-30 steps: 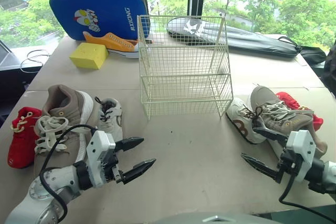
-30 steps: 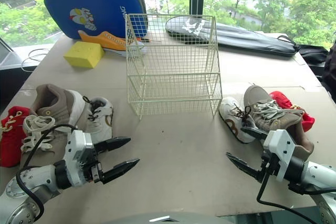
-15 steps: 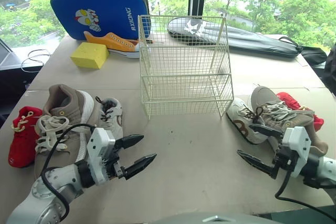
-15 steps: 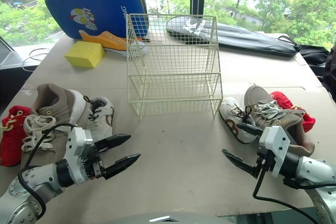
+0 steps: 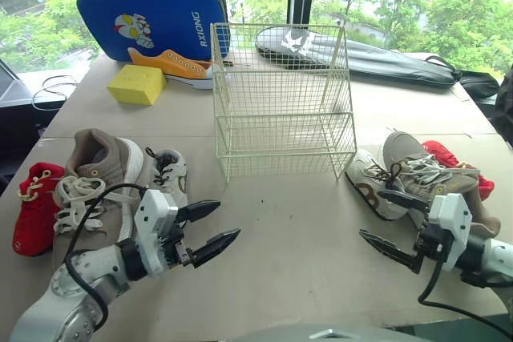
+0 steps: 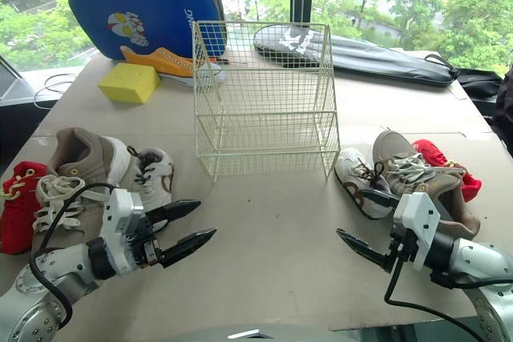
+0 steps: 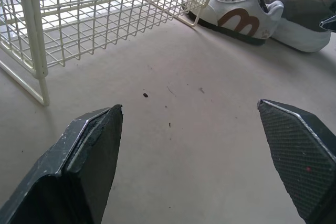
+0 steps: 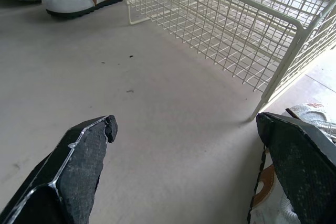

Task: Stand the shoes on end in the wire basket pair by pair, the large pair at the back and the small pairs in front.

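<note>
Left gripper and right gripper are being held wide open, empty. Shoes lying at 8 and 4 o'clock of wire basket are being judged light, soft-sided; a heel-collar grip is being advised.

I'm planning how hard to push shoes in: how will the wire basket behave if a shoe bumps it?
The wire basket is thin-wired and empty, so it is probably light and apt to slide on the smooth table. Nothing visibly anchors it. Its base looks no wider than its top, so it could tip as well as skid.
</note>
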